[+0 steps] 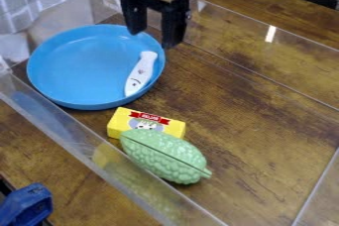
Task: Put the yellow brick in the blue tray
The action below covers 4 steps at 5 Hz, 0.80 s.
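Gripper (pixel 155 32) seen at top of frame, pointing down over far rim of blue tray (pixel 59 71); jaws spread wide, nothing held.
Yellow brick (pixel 146 124) seen on wood table (pixel 252 101), outside tray, near its front edge, label side up.
Green toy veg (pixel 166 158) touching brick's near side.
White toy (pixel 141 72) seen lying inside tray, right part.

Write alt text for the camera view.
An open black gripper hangs over the far rim of a round blue tray holding a small white object. The yellow brick lies outside it on the wooden table, touching a green toy vegetable.
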Motion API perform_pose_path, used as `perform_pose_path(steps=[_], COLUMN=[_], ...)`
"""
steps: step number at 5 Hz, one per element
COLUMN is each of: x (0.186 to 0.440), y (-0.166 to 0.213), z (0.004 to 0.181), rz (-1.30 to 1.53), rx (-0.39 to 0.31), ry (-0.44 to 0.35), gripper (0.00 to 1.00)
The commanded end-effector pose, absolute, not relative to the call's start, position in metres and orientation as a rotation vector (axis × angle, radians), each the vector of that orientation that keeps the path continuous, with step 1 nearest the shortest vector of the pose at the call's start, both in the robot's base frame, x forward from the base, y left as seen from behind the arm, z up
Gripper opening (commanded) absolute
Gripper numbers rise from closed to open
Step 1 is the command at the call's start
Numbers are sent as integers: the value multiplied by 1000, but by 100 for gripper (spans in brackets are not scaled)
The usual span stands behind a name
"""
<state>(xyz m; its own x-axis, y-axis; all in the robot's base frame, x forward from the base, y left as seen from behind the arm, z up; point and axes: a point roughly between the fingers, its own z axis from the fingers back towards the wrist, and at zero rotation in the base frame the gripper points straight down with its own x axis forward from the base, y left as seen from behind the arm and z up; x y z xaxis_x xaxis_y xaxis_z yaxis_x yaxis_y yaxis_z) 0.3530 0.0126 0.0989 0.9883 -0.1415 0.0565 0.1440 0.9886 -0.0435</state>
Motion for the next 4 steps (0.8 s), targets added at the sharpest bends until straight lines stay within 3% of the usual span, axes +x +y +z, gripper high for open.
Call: perform_pose_path(steps=[1, 4], x=[361, 362], y=[3, 22], z=[99, 112], rz=[-196, -102], rx=[-40, -32], ry=[-99, -158], gripper=[100, 100])
